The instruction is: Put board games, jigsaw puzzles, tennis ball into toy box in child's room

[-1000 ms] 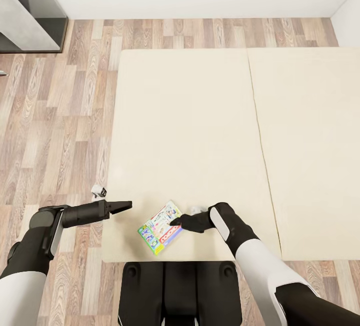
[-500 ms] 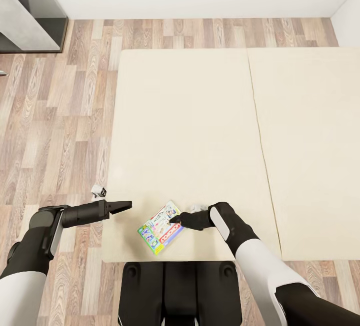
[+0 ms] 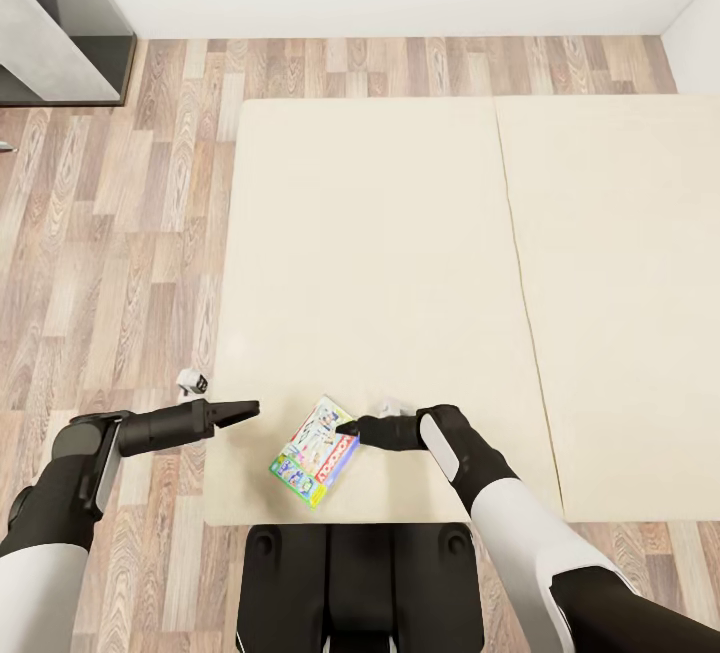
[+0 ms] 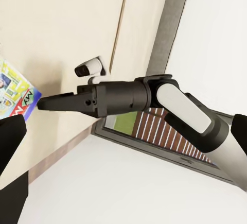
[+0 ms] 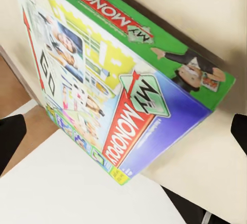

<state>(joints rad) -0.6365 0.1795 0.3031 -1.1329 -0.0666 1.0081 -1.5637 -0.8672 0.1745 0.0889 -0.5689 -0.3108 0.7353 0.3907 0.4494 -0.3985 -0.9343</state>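
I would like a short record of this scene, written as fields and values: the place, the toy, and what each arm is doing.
place: bed with a cream mattress, on a wood-plank floor
toy: one board game, a flat box printed "My Monopoly", near the bed edge closest to the robot
toy pose: appears tilted, one edge raised off the mattress
right gripper: at the game's edge; whether its jaws are closed cannot be told
left gripper: over the bed's left edge, apart from the game, holding nothing; jaws look open
other: grey furniture at the far left

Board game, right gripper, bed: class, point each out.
board game (image 3: pixel 315 453), head view, on its printed lid.
right gripper (image 3: pixel 345 428), head view, at its fingertips.
bed (image 3: pixel 380 233), head view, on bare mattress.
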